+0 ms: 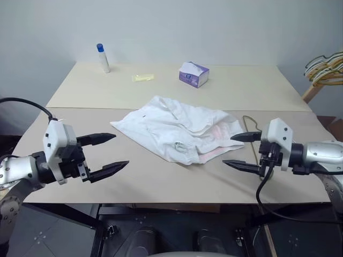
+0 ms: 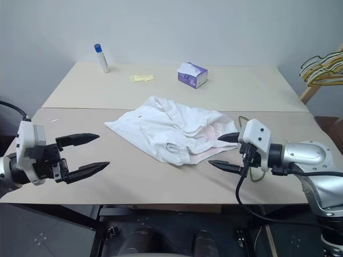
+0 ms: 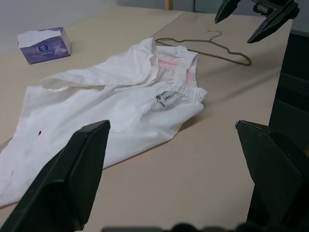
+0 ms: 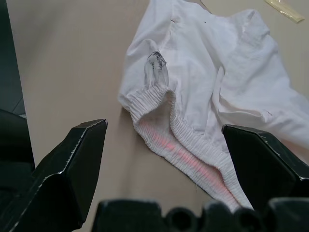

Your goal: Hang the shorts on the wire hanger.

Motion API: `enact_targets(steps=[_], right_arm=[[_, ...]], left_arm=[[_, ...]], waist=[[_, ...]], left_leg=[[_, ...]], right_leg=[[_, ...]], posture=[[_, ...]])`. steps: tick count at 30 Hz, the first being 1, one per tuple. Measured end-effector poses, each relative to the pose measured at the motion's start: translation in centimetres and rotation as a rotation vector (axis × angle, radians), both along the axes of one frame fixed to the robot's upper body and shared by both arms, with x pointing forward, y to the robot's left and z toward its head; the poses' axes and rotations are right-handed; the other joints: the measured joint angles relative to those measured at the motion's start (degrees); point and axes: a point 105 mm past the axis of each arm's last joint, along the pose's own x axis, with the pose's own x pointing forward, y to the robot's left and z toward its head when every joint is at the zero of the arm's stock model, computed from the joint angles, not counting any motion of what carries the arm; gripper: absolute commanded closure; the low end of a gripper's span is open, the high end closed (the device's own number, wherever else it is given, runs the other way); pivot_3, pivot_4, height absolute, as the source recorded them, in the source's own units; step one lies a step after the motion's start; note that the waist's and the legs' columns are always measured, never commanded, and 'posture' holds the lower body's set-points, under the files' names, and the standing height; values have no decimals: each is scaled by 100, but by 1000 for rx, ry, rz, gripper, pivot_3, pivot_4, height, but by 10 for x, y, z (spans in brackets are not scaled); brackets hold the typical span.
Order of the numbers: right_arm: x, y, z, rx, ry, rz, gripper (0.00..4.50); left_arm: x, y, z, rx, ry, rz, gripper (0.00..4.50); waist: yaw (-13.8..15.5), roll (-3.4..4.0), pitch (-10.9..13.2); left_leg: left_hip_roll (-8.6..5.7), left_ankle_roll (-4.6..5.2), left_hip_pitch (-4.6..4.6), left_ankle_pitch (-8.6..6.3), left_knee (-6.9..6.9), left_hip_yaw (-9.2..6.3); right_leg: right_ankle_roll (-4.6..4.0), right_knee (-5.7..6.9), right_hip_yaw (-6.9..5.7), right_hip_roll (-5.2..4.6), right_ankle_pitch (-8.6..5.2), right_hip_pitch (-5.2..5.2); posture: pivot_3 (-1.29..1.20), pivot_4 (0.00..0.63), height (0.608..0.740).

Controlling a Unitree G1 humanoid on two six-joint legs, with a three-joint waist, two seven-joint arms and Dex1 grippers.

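L gripper [image 1: 110, 151] was spread wide, nothing between its fingers, hovering over the near-left part of the table [image 1: 161, 182], pointing in toward the middle. R gripper [image 1: 238, 150] also wide open and empty, hovering over the near-right part of the table, pointing back toward the L one, tips just beside the waistband end of the shorts [image 1: 179, 131] but apart from the cloth as far as I could tell. Shorts lay crumpled flat at table centre, between the two grippers, white w/ faint pink at the gathered elastic waistband, which faced the R gripper; small dark mark near the band. Wire hanger [image 3: 212, 48] lay flat on the table just beyond the waistband end, on the R side, olive-brown, hook curved up at mid; one end ran under or against the shorts' edge, couldn't tell which. In the head views a bit of its wire [image 1: 251, 122] poked out right next to the shorts, above the R gripper. Further back: purple-white tissue box [image 1: 193, 74] past the shorts, well apart; yellowish wrapper [image 1: 143, 77] left of it; white tube w/ blue cap [image 1: 102, 58] upright near far-left corner. Off the table at far R, a bunch of yellow and white hangers [image 1: 326, 67] hung on a wooden stand.
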Motion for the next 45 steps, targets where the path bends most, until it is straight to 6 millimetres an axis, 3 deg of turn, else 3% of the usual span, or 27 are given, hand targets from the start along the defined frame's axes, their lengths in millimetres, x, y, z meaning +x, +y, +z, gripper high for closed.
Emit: enact_targets(steps=[15,26,35,43,45], right_arm=[[5,5,-4,-40,-41,-14,38],[5,57,-26,-303,-141,102,38],[24,106,-51,-473,-265,146,38],[44,122,-42,-479,-272,103,38],[48,121,-46,-516,-265,110,394]], left_arm=[[6,-9,8,-3,-55,-35,0],[14,-14,2,-28,-60,-41,0],[16,-18,0,-23,-59,-53,0],[15,-18,-3,-34,-61,-51,0],[15,-18,-3,-29,-64,-42,0]], waist=[[-13,1,6],[-144,5,11],[-218,5,11],[-196,7,12],[-195,7,12]], left_leg=[[-1,0,-2,0,1,-4],[-1,-1,-12,1,2,-4],[-2,-9,-19,5,2,-3],[-3,-14,-21,9,3,-2],[-3,-15,-22,9,2,1]], right_leg=[[0,0,-3,1,0,-1],[-2,0,-5,1,-1,-10],[-2,3,-11,2,0,-15],[-2,6,-22,2,1,-13],[-2,6,-25,1,2,-12]], posture=[[194,67,740],[155,72,740],[173,70,740],[180,63,740],[184,58,740]])
